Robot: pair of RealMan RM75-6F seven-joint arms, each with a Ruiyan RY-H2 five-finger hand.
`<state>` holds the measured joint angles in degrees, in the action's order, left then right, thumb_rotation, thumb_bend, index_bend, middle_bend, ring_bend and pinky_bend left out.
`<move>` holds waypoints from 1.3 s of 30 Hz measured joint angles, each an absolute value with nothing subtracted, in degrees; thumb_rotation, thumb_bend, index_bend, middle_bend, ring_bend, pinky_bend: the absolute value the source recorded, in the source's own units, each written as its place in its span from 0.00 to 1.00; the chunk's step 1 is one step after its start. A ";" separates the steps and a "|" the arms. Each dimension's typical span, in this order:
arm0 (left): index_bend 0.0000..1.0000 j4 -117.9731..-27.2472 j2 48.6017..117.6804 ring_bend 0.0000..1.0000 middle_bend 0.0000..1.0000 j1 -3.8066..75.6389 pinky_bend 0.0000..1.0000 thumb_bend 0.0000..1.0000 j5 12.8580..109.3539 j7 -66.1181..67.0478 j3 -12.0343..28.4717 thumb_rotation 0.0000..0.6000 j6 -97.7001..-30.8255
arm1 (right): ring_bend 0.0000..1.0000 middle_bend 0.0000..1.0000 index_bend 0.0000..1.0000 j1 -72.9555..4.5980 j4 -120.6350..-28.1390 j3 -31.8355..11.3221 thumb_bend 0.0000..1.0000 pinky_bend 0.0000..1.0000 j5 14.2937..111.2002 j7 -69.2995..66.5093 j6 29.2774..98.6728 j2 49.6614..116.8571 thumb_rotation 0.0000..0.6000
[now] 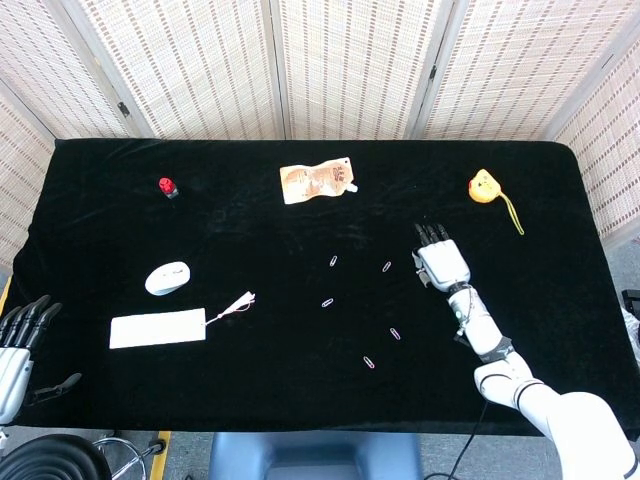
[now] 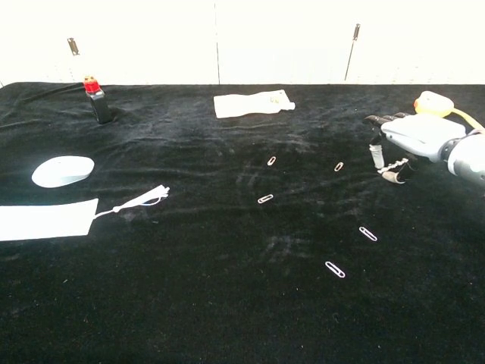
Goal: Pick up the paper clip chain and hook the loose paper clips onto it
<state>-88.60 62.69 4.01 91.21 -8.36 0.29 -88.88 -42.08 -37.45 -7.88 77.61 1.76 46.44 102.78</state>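
Several small paper clips lie loose on the black cloth: one (image 1: pixel 333 261), another (image 1: pixel 386 267), a third (image 1: pixel 327 302), and two nearer ones (image 1: pixel 395 334) (image 1: pixel 369 362). I cannot make out a linked chain among them. My right hand (image 1: pixel 442 262) hovers palm down just right of the clip (image 2: pixel 339 167), fingers apart, holding nothing; the chest view shows that hand (image 2: pixel 409 139) low over the cloth. My left hand (image 1: pixel 18 340) hangs off the table's front left corner, fingers spread and empty.
A white oval object (image 1: pixel 167 278) and a white card (image 1: pixel 157 328) with a tassel (image 1: pixel 235 305) lie at the left. At the back are a red-capped bottle (image 1: pixel 167 187), an orange pouch (image 1: pixel 318 181) and a yellow tape measure (image 1: pixel 484 186).
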 measured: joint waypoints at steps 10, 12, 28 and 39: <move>0.00 -88.48 62.82 0.00 0.00 3.88 0.00 0.07 91.23 -8.22 0.30 1.00 -89.03 | 0.02 0.00 0.74 -42.07 -37.90 -8.26 0.45 0.00 77.85 0.62 48.11 102.76 1.00; 0.00 -88.46 62.86 0.00 0.00 3.89 0.00 0.07 91.29 -8.14 0.27 1.00 -89.02 | 0.02 0.01 0.77 -41.89 -38.42 -8.28 0.45 0.00 78.23 -0.26 49.28 102.43 1.00; 0.00 -88.39 63.00 0.00 0.00 3.97 0.00 0.07 91.25 -7.81 0.31 1.00 -88.80 | 0.05 0.09 0.88 -41.01 -40.44 -8.28 0.47 0.00 79.90 -3.02 53.84 100.84 1.00; 0.00 -88.40 63.14 0.00 0.00 4.07 0.00 0.07 91.05 -7.46 0.36 1.00 -88.52 | 0.06 0.11 0.92 -40.64 -40.22 -8.14 0.47 0.00 80.88 -4.48 56.20 100.51 1.00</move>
<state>-88.40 63.14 4.07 91.05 -7.46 0.36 -88.52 -40.64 -40.22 -8.14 80.88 -4.48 56.20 100.51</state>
